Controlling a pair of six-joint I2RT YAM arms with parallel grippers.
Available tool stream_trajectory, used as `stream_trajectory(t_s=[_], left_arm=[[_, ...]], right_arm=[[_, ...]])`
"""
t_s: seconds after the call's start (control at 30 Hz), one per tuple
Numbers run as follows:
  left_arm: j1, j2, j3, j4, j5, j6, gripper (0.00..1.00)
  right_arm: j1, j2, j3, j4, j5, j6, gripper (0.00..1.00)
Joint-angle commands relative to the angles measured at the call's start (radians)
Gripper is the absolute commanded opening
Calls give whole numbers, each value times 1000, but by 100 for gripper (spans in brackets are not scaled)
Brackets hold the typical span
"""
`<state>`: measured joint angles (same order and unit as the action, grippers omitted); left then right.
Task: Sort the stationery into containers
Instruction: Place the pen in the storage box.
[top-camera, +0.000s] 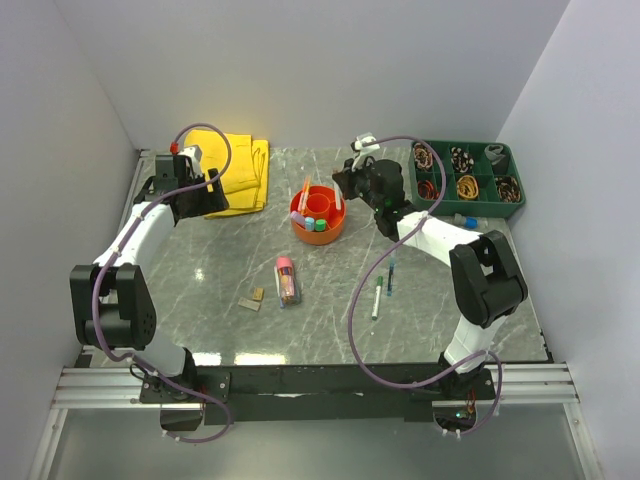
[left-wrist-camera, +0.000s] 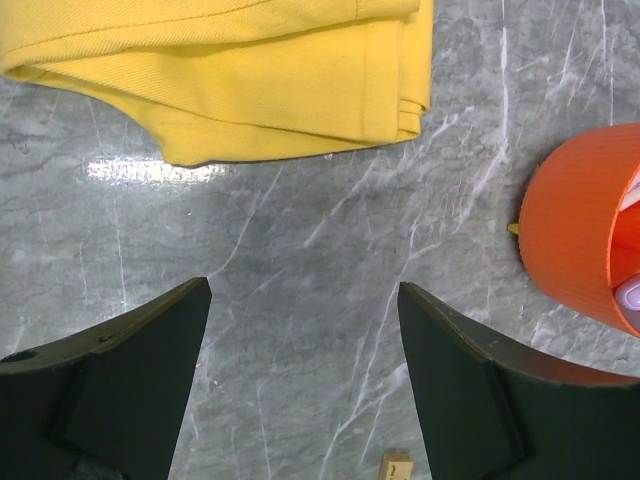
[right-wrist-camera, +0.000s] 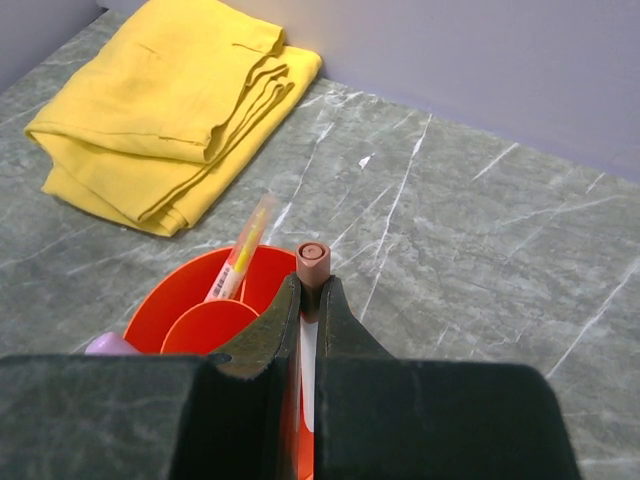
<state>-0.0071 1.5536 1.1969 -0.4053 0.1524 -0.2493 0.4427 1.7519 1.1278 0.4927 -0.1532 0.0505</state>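
Right gripper: jaws pressed together, pinching a thin white pen with a brownish-pink cap. The pen is held upright, cap uppermost, over the right side of the round bright orange plastic organiser bowl. This hold is judged to suit a tip-first drop into the divided ring. Which compartment lies beneath cannot be told, since the fingers hide it.

Already stood in the bowl: a yellow highlighter, leaning outward against the rim, and what appears to be a lilac cap at the left edge.

Left gripper: fingers spread wide, nothing between them. It is poised above bare grey marble tabletop, between the folded yellow cloth and the bowl's ribbed wall, probably parked clear of the other arm's work.

Not yet sorted, lying in the open on the table: a pink-capped clear tube, two small tan blocks just beside it, and two thin pens near the right arm. The task is judged to be partway done.
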Motion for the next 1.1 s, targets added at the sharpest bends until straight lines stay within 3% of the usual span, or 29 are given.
stream_trajectory(t_s=[0.0,1.07], left_arm=[[2,2,-6,23,7,-4,82],[4,-16,-49,45,9,-27,82]], right_arm=[[5,-12,50,17,26,8,0],[21,-29,15,-16,57,34,0]])
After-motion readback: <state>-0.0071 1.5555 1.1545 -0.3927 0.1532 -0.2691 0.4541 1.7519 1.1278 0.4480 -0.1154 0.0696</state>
